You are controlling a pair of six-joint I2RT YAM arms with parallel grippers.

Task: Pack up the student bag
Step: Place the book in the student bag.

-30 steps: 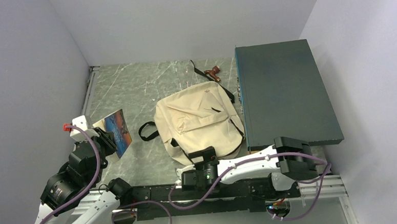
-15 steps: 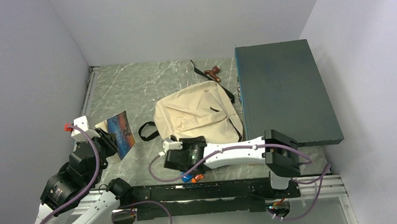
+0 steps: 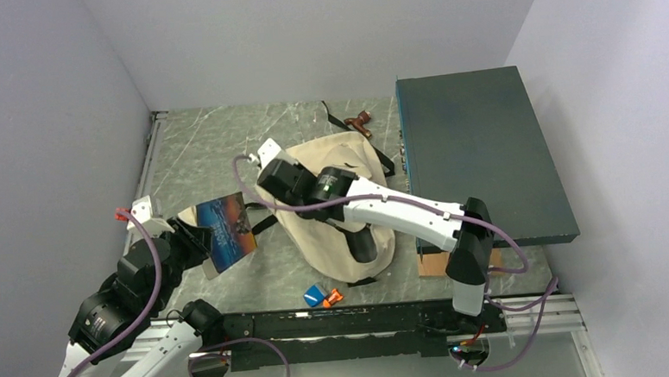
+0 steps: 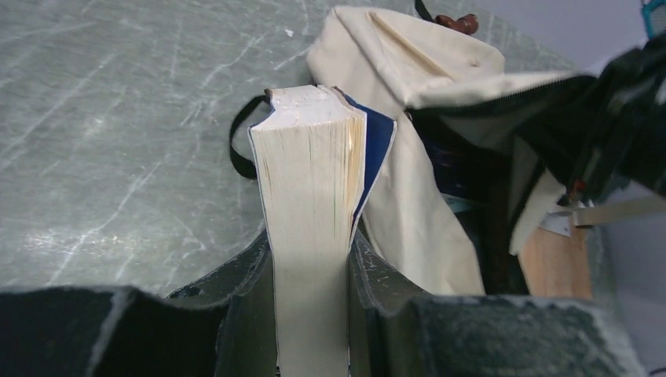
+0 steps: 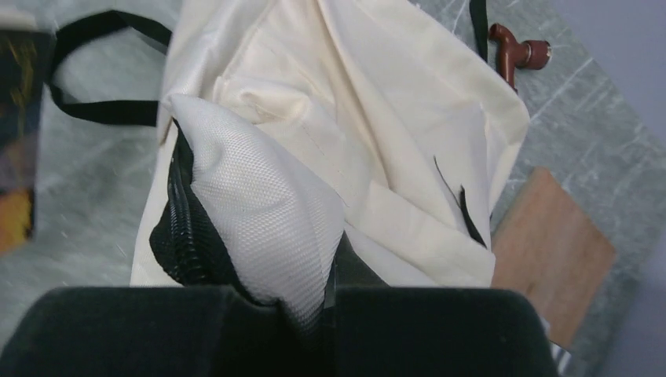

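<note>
The student bag (image 3: 344, 238) is a cream canvas backpack lying mid-table, with one edge of its mouth pulled up. My right gripper (image 3: 277, 184) is shut on that rim; in the right wrist view the white mesh lining and black zip of the student bag (image 5: 259, 204) are pinched in the right gripper (image 5: 314, 302). My left gripper (image 3: 197, 245) is shut on a thick book (image 3: 228, 229) with a colourful cover, held above the table left of the bag. In the left wrist view the book (image 4: 310, 173) stands page-edge up in the left gripper (image 4: 310, 251), facing the bag's dark open mouth (image 4: 471, 173).
A big dark teal flat box (image 3: 476, 155) fills the right side, raised above a wooden board (image 3: 434, 264). Small blue (image 3: 316, 294) and orange (image 3: 332, 298) items lie near the front rail. A brown pipe-like piece (image 3: 360, 122) lies behind the bag. The bag's black carry loop (image 5: 102, 110) trails left.
My right arm swung from the front rail to the bag, shut on its rim and lifted it up and left. My left gripper carried the book right, toward the bag.
</note>
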